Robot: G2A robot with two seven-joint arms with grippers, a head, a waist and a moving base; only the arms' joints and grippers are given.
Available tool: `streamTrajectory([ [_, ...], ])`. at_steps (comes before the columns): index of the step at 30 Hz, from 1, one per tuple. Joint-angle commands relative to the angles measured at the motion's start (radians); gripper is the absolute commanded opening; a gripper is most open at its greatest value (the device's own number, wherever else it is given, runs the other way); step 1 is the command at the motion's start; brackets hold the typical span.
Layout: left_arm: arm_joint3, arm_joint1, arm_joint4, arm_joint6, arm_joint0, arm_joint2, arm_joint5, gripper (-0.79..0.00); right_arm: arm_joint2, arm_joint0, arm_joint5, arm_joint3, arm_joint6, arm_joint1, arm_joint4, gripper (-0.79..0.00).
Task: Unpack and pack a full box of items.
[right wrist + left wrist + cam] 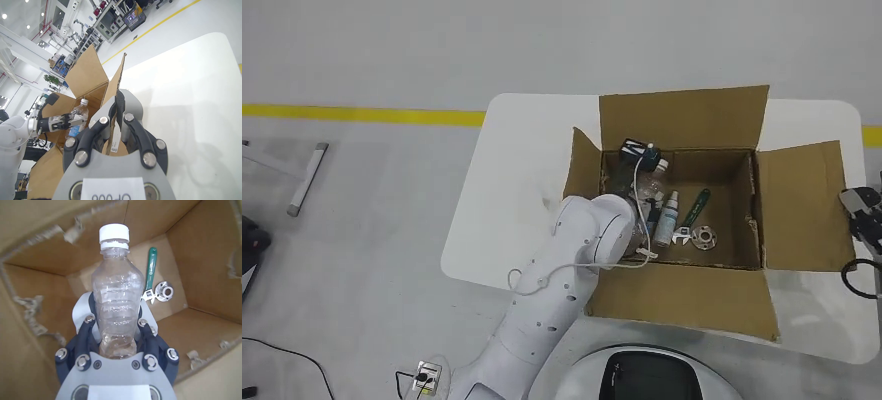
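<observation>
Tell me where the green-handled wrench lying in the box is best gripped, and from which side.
Probably best: grip the wrench midway along its green handle, coming straight down from above and closing across its narrow width. It lies flat on the floor of the box, and its jaw end sits right by the metal flange, so that end is crowded while the handle lies clear.

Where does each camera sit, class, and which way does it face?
Top view: above the arms, looking down at table and open box; left arm in it.
Left wrist view: on that wrist, looking into the box; left hand shut on bottle.
Right wrist view: on that wrist, facing across the table; right hand shut on box flap.
Shared: both wrist views show the bottle.
</observation>
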Motion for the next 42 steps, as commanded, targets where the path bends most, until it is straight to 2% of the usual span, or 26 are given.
streamTrajectory([
  [1, -0.063, 0.004, 0.003, -0.01, 0.008, -0.021, -0.004, -0.785, 0.016, 0.006, -0.001, 0.007, 0.01, 0.002, 0.005, -0.785],
  [7, -0.211, 0.017, 0.052, -0.005, 0.03, -0.102, 0.032, -0.785, 0.033, 0.001, 0.002, 0.023, 0.022, 0.004, 0.026, -0.785],
  [12, -0.293, 0.028, 0.111, -0.01, 0.048, -0.169, 0.048, -0.785, 0.036, -0.013, 0.002, 0.026, 0.02, 0.003, 0.028, -0.785],
  [13, -0.314, 0.031, 0.127, -0.012, 0.051, -0.187, 0.049, -0.785, 0.036, -0.017, 0.002, 0.025, 0.018, 0.003, 0.025, -0.742],
  [14, -0.332, 0.033, 0.136, -0.01, 0.054, -0.2, 0.05, -0.785, 0.037, -0.02, 0.003, 0.024, 0.017, 0.003, 0.023, -0.499],
  [15, -0.341, 0.034, 0.135, -0.013, 0.058, -0.207, 0.051, -0.785, 0.038, -0.022, 0.004, 0.023, 0.016, 0.003, 0.02, -0.139],
  [16, -0.363, 0.036, 0.143, -0.014, 0.061, -0.223, 0.052, -0.785, 0.04, -0.026, 0.007, 0.02, 0.014, 0.003, 0.012, 0.0],
  [26, -0.478, 0.055, 0.248, -0.051, 0.09, -0.351, 0.052, -0.785, 0.149, -0.049, 0.017, -0.082, -0.07, 0.002, -0.069, 0.0],
  [31, -0.434, 0.068, 0.359, -0.087, 0.126, -0.388, 0.007, -0.785, 0.21, -0.082, 0.017, -0.186, -0.113, -0.003, -0.114, 0.0],
  [36, -0.36, 0.075, 0.35, -0.12, 0.178, -0.417, -0.019, -0.785, 0.247, -0.122, 0.037, -0.319, -0.152, -0.011, -0.201, 0.0],
  [39, -0.315, 0.079, 0.363, -0.131, 0.205, -0.42, -0.044, -0.785, 0.233, -0.144, 0.027, -0.385, -0.143, -0.014, -0.252, 0.0],
  [42, -0.269, 0.081, 0.366, -0.133, 0.225, -0.419, -0.051, -0.785, 0.177, -0.129, -0.023, -0.385, -0.145, -0.01, -0.343, 0.0],
])
